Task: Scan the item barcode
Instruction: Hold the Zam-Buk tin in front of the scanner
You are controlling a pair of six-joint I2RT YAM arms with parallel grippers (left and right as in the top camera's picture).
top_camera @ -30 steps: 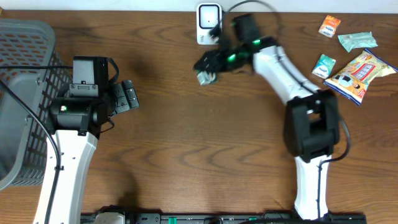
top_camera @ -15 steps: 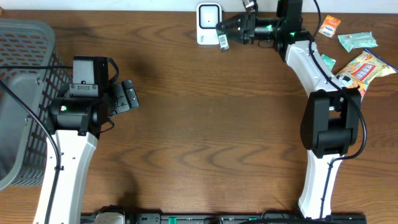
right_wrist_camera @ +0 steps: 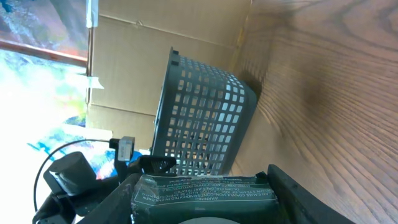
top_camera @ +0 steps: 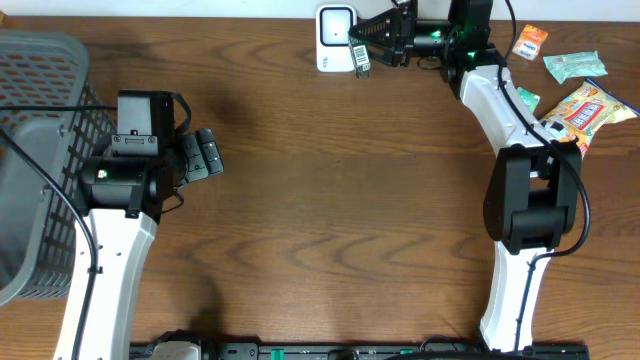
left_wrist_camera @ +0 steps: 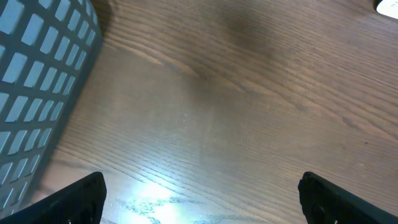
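Observation:
The item is a small dark green packet [top_camera: 359,59] with white warning text, held in the air right next to the white barcode scanner [top_camera: 336,36] at the table's far edge. My right gripper [top_camera: 366,46] is shut on it; in the right wrist view the packet [right_wrist_camera: 205,188] fills the gap between the two fingers of the right gripper [right_wrist_camera: 202,200]. My left gripper [top_camera: 208,153] hovers over bare wood at the left, open. In the left wrist view the left gripper [left_wrist_camera: 202,199] has nothing between its fingertips.
A grey mesh basket [top_camera: 40,150] stands at the left edge, close to the left arm, and the basket [left_wrist_camera: 37,74] shows beside the left fingers. Several snack packets lie at the far right, the largest a yellow bag [top_camera: 575,112].
The right arm has swung a short way up to the far edge, carrying the packet to the scanner's side. The left arm has not moved.

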